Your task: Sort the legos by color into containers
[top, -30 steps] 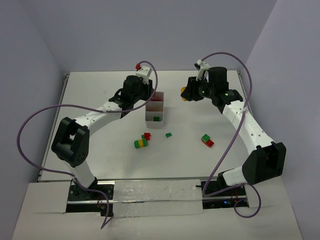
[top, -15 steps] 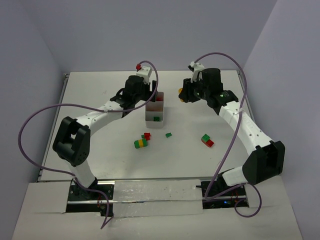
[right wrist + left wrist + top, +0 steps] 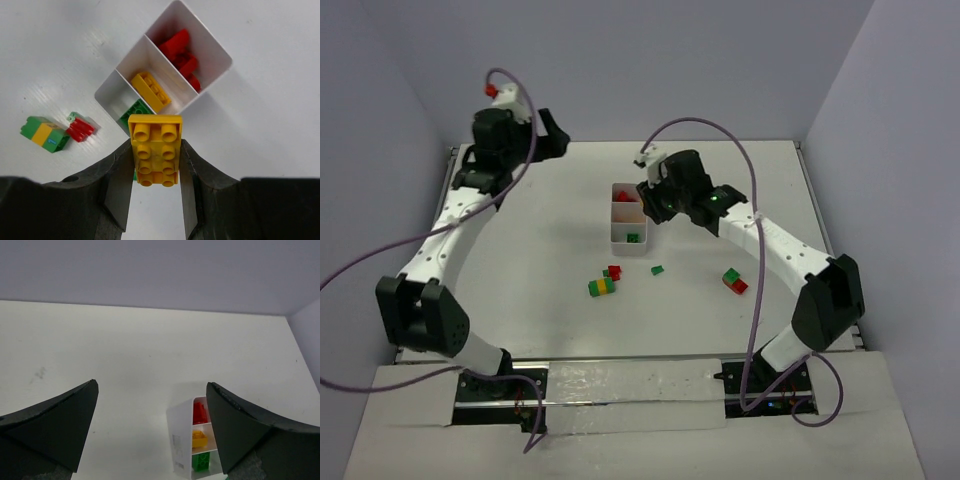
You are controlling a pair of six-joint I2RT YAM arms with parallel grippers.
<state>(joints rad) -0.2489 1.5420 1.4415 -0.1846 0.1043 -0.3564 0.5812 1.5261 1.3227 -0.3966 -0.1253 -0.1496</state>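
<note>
Swinging away from the white tray [image 3: 628, 249] since a second ago, the left gripper [image 3: 552, 140] now hangs high and well off to the tray's far left. Its jaws stand spread wide with nothing between them. From the left wrist view [image 3: 151, 385] the tray [image 3: 179, 440] lies well below and ahead. Over the same second the right gripper [image 3: 650, 200] has crossed over to the tray's right edge.

The right gripper [image 3: 155, 145] is clamped on a yellow brick [image 3: 155, 150], studs up, which is poised high by the tray's [image 3: 161, 22] right edge.

Inside the tray, red bricks [image 3: 180, 50] fill the far compartment. A second yellow piece [image 3: 151, 91] lies in the middle one, and a green brick [image 3: 135, 111] sits in the compartment nearest the arm bases.

Four pieces lie loose on the table on the tray's near side:
- a green-yellow-green stack [image 3: 602, 287]
- a red brick [image 3: 614, 272] just beside that stack
- a small green brick [image 3: 658, 270]
- a green-and-red pair [image 3: 734, 281] further to the right

A pale label on the tray's outer wall and a small blue mark on the stack [image 3: 44, 134] are both too small to read.
</note>
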